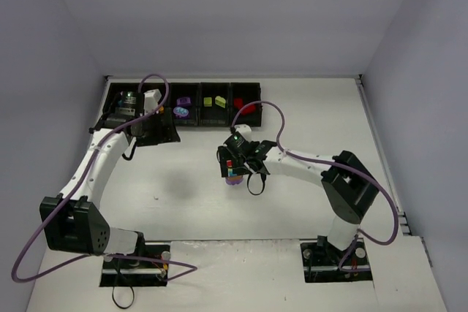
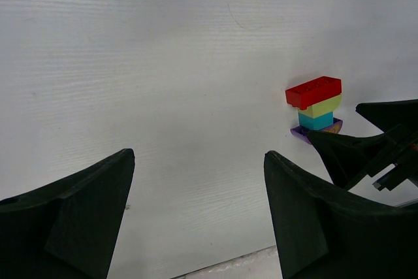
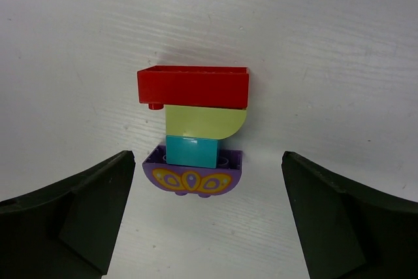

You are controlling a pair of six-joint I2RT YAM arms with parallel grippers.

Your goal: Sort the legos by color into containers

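The stack of legos (image 3: 192,129) lies on its side on the white table (image 1: 175,202): a red brick at one end, lime next to it, then teal, then a purple base with an orange pattern. My right gripper (image 3: 208,161) is spread wide, one finger to either side of the stack, neither touching it. Beyond the stack, the containers (image 1: 200,104) line the far edge, with loose bricks (image 1: 213,101) in purple, lime and red inside. My left gripper (image 2: 199,155), likewise spread and holding nothing, hangs over the bare table in front of that row, beyond and left of the stack.
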